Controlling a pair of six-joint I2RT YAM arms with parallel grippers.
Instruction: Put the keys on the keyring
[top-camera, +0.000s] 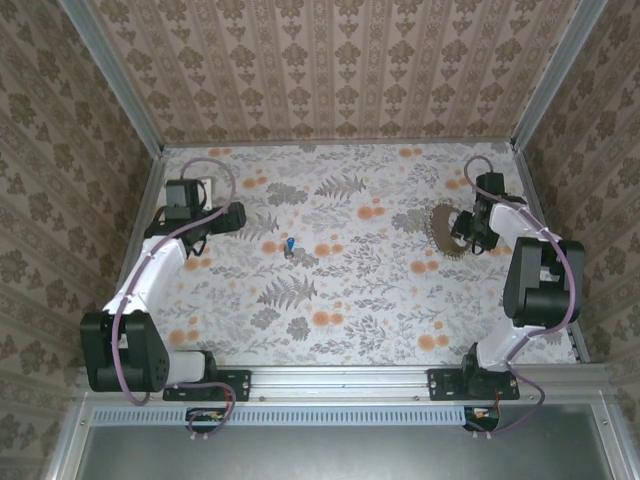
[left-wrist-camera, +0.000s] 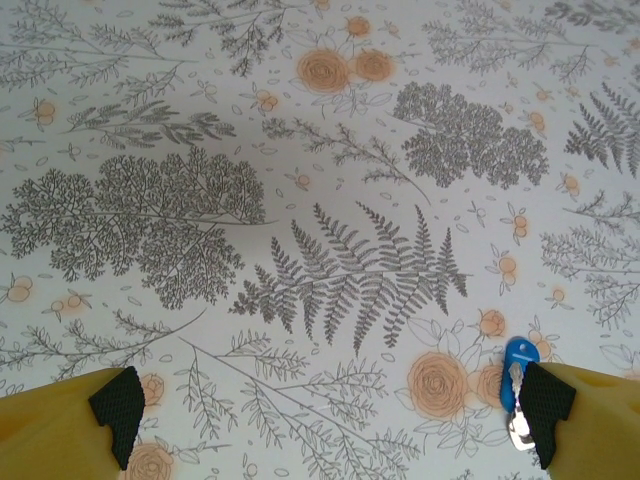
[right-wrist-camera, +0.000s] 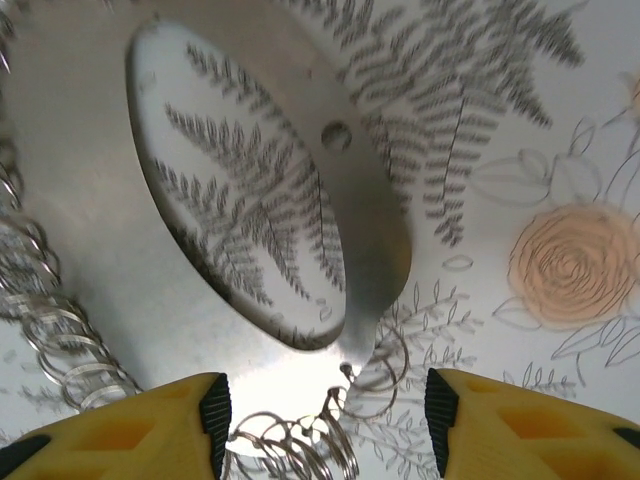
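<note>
Right gripper (right-wrist-camera: 322, 405) sits half open over the rim of the keyring (right-wrist-camera: 90, 200), holding nothing, left gripper (left-wrist-camera: 330, 400) far off it, wide open, empty, so 1 shallow pinch could flick that keyring away.

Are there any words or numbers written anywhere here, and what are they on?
None can be read. The blue key has no lettering that I can see, the shiny keyring plate is blank, and the tablecloth carries flowers and ferns, no writing.
</note>
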